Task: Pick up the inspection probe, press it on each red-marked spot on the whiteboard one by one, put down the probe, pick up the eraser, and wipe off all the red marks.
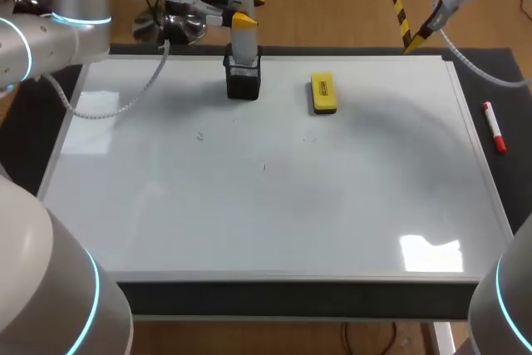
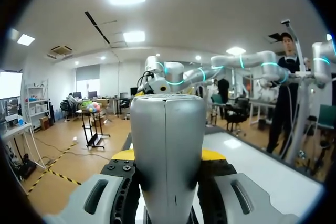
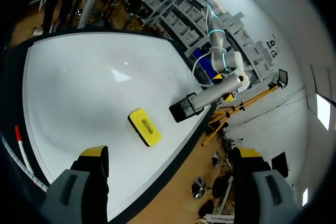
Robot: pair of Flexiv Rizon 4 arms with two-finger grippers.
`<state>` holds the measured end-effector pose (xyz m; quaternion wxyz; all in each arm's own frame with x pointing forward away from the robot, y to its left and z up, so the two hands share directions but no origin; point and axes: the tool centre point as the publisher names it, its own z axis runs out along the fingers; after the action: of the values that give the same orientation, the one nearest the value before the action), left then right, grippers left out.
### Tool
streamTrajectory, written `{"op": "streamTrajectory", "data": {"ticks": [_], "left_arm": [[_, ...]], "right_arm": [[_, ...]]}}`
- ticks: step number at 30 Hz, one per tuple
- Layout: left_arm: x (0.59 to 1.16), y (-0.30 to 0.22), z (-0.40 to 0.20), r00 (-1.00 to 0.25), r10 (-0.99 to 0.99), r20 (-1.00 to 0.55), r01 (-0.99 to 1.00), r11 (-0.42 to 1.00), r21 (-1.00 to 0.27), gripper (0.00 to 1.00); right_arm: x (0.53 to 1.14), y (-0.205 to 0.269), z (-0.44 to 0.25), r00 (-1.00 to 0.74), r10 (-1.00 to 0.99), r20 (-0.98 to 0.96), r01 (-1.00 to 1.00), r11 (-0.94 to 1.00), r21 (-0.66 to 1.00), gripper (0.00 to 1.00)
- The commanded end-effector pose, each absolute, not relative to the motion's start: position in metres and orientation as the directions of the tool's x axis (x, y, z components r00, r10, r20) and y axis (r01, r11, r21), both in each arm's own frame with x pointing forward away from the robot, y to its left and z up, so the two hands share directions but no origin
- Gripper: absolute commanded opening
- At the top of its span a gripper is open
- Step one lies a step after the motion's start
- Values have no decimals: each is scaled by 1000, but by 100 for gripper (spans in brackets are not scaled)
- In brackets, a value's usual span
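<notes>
1. One bit of print shows: a small dark label on the top face of the yellow eraser [image 3: 144,128], too small to read.
2. One container is in sight, a black mesh holder [image 1: 243,81]. It stands on the whiteboard [image 1: 274,205] near the bench's [image 1: 499,64] far edge, left of the middle. The inspection probe [image 1: 242,39], a grey cylinder, stands upright in it with its lower end hidden inside the mesh.
3. The left hand [image 2: 168,155] is closed on the probe's upper part. Its fingers press the grey body from both sides, and in the left wrist view the body fills the gap between the yellow tips.
4. The right hand [image 3: 169,155] gapes wide with nothing between its fingers. It hangs above the bench's far right corner — in the head view most of it shows, both fingers included. The eraser and the holder lie ahead of it.
5. The eraser lies flat on the whiteboard near the far edge, to the right of the holder and apart from it.
6. A red-and-white marker [image 1: 495,126] lies on the dark bench by its right edge, just outside the whiteboard's frame.
7. A few faint specks [image 1: 199,135] dot the whiteboard left of its middle — too small to tell their colour.
</notes>
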<state>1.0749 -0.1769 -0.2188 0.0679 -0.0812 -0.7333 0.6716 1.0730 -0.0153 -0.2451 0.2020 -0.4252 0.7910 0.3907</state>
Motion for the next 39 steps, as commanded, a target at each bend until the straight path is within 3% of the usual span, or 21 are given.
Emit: {"op": "streamTrajectory", "data": {"ticks": [1,39], "left_arm": [[1080,-176,-228,-977,213,2,13,71,-997,0],[1080,-175,-275,-987,158,24,-17,49,-999,0]], "right_arm": [[1073,-16,-244,-555,-519,-650,-832,333,444,100],[1073,-16,-244,-555,-519,-650,-832,333,444,100]]}}
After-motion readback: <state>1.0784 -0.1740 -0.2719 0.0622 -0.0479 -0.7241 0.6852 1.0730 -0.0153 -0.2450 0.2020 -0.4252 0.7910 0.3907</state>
